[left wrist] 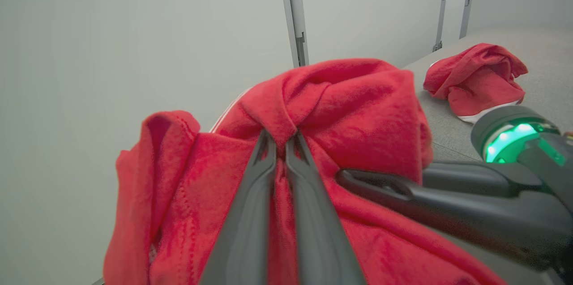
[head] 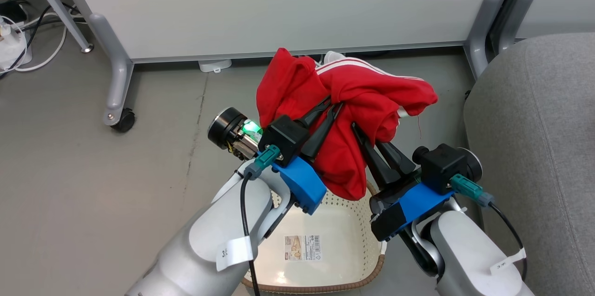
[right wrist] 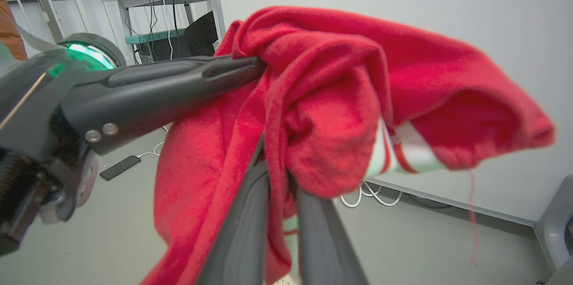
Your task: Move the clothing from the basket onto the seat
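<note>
A red garment with white stripes (head: 367,96) hangs bunched in the air above the cream basket (head: 358,226), whose bare floor shows a barcode label. My left gripper (head: 333,104) is shut on a fold of it; the left wrist view shows the fingers pinching the cloth (left wrist: 358,106) at the gripper (left wrist: 280,136). My right gripper (head: 357,128) is shut on the same garment (right wrist: 340,74) from the right, its tips (right wrist: 278,159) buried in fabric. A second red garment (left wrist: 476,79) lies on the grey seat (head: 534,147).
A white partition panel stands behind the basket on grey legs with a castor (head: 123,121). Cables and a power strip (head: 14,40) lie at the far left. A phone (right wrist: 120,167) rests on the floor. The seat borders the basket on the right.
</note>
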You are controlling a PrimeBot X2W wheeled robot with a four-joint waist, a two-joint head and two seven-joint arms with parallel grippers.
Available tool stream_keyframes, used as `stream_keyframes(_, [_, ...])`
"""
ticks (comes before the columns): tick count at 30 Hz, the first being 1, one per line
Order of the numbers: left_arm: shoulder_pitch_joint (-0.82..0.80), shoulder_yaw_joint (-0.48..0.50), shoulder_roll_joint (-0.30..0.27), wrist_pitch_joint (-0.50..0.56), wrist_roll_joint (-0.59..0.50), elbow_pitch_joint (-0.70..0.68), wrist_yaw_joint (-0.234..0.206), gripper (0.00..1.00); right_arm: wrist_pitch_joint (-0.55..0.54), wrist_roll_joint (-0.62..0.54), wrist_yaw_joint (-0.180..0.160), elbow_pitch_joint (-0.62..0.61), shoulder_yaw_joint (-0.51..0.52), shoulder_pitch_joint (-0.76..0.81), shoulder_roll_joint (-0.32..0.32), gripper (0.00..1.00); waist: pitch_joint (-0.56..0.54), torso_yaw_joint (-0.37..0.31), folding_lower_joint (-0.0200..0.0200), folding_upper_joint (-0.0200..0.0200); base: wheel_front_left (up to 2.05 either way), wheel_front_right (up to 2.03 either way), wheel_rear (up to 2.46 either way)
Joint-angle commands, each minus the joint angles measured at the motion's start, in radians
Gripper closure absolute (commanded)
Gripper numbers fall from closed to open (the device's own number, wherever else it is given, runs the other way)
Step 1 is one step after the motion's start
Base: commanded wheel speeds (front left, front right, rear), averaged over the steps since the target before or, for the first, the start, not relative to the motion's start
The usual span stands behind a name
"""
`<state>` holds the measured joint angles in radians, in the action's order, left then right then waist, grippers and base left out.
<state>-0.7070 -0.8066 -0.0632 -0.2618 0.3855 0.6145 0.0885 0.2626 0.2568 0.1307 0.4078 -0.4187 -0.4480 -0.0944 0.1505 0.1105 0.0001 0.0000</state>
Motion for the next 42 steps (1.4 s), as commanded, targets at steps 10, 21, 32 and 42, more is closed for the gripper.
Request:
stream_keyframes(10, [-0.005,0.021,0.003,-0.005,-0.018,0.002,0.008,1.00,0.003,0.007,0.000,-0.003,0.007,-0.011,-0.001,1.00,-0.003,-0.006,-0.0001,0.0000,0.00,0.00,0.00])
stream_keyframes(21, [-0.002,0.035,0.005,-0.005,-0.024,0.010,0.014,0.00,0.003,0.003,0.000,-0.013,0.018,-0.008,0.001,1.00,0.004,-0.010,-0.0001,0.0000,0.00,0.00,0.00])
stream_keyframes(32, [0.003,0.043,0.008,-0.005,-0.045,0.003,0.010,0.00,0.004,-0.003,0.000,-0.025,0.045,-0.009,-0.002,1.00,0.019,-0.017,-0.0001,0.0000,0.00,0.00,0.00])
stream_keyframes(42, [-0.002,0.048,0.000,-0.004,-0.063,-0.003,0.013,0.00,0.004,-0.017,0.000,-0.051,0.118,-0.025,-0.017,1.00,0.059,-0.075,-0.0001,0.0000,0.00,0.00,0.00])
